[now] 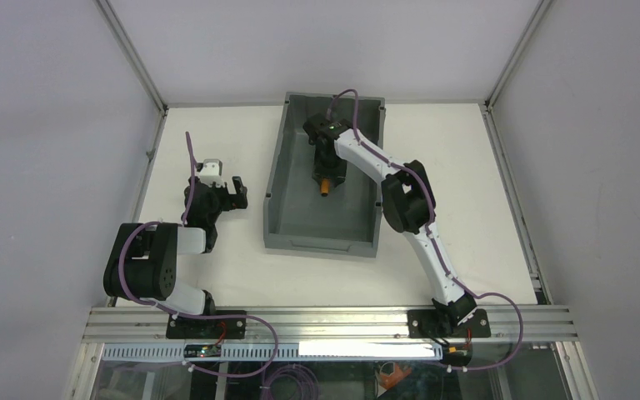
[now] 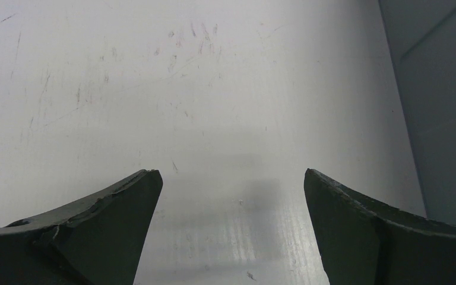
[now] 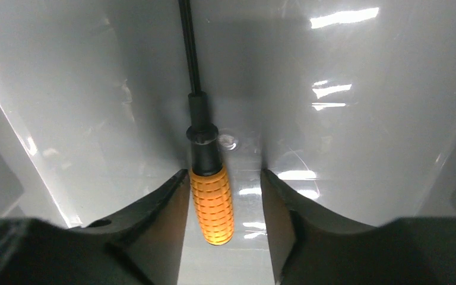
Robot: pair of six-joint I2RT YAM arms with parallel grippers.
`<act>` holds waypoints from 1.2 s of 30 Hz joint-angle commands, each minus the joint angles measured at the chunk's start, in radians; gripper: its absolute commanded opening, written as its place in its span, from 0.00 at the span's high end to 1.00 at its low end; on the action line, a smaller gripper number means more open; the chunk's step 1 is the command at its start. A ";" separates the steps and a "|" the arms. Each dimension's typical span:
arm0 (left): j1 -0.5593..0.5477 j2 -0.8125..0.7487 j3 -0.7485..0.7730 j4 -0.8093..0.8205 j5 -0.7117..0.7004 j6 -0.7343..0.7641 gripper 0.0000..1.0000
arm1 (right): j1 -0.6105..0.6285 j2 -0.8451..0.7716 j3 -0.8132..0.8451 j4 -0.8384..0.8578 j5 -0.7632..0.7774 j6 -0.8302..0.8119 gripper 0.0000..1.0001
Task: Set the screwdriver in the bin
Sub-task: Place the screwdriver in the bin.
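Lying inside big dark grey plastic bin [image 1: 277, 187], toward table's far edge: small orange-handled screwdriver [image 3: 212, 202]. Handle between fingers of right pincer [image 3: 224, 178], thin shaft pointing straight away. Right pincer a bit open, gap one side, likely not squeezing. Left pincer [image 2: 231, 173] wide open, empty.

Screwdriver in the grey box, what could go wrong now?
Two things might. The screwdriver seems to touch one finger of the right gripper, whose jaws stand a little apart, so lifting away could drag or flick it. Also, the gripper sits deep inside the bin, between tall walls, so a sideways pull could bump a wall and shove the bin.
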 commanded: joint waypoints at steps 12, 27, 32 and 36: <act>0.007 0.000 0.014 0.075 0.024 0.011 0.01 | -0.008 -0.041 0.071 0.006 -0.008 -0.007 0.33; 0.007 0.000 0.015 0.075 0.024 0.011 0.01 | -0.009 -0.208 0.120 0.032 -0.026 -0.113 0.12; 0.007 -0.001 0.016 0.075 0.025 0.011 0.01 | -0.010 -0.288 0.122 0.057 -0.031 -0.172 0.03; 0.007 -0.001 0.014 0.075 0.024 0.011 0.01 | -0.014 -0.356 0.121 0.070 -0.024 -0.218 0.01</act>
